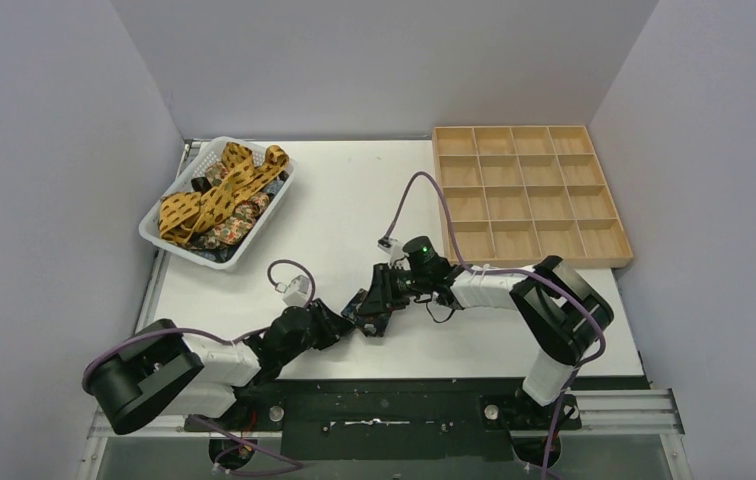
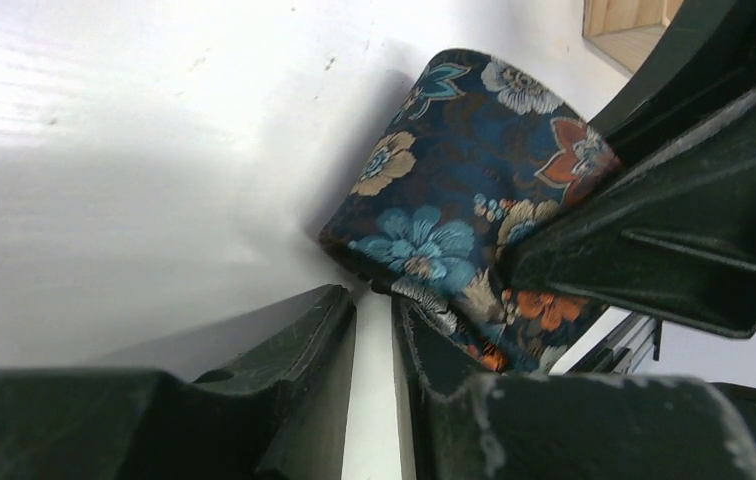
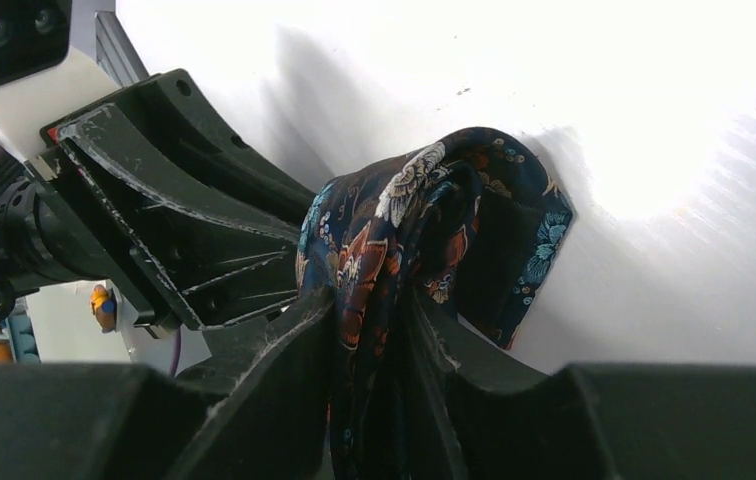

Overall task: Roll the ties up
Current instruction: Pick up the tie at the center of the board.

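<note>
rolled floral tie (image 3: 499, 190) tight in the right tool (image 3: 372, 300); left tool (image 2: 374, 298) narrowly agape, just beside it

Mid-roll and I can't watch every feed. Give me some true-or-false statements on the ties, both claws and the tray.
1. The right claw has floral tie fabric between its fingers. True.
2. The wooden tray holds rolled ties. False: every compartment looks empty.
3. Mustard ties lie in the white basket. True.
4. The floral tie lies stretched out flat. False: it is bunched into a loose roll between the two claws.
5. The left claw grips a yellow tie. False: bare table shows through its gap, and only the floral tie sits at its tips.
</note>
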Tool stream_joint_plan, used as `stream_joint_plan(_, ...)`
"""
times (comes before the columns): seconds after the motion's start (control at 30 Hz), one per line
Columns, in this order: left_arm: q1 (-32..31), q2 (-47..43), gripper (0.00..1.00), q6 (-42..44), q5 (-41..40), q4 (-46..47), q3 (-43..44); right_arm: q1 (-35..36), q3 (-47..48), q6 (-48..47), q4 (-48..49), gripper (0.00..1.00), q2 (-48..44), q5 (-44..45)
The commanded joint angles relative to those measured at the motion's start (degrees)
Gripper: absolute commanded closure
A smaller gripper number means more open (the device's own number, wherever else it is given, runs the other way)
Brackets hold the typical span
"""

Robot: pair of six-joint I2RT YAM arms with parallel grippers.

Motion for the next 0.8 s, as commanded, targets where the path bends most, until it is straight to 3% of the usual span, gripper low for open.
stream_joint_plan(0.0, -0.4, 6.7, 0.81, -0.5, 0.3, 7.3, 0.5, 1.3, 0.8, 1.5, 3.4, 0.66, 0.9, -1.3)
stream_joint_plan(0.3, -1.2, 14.6, 0.87, -3.9, -2.0, 15.9, 0.8, 1.5, -2.1, 6.2, 8.2, 0.5, 3.5, -4.4)
stream_joint_plan(0.77, -2.9, 15.0, 0.87, -4.6, -6.1, 15.3, 1.4, 3.5, -0.8, 7.7, 9.5, 0.55, 7.3, -5.5)
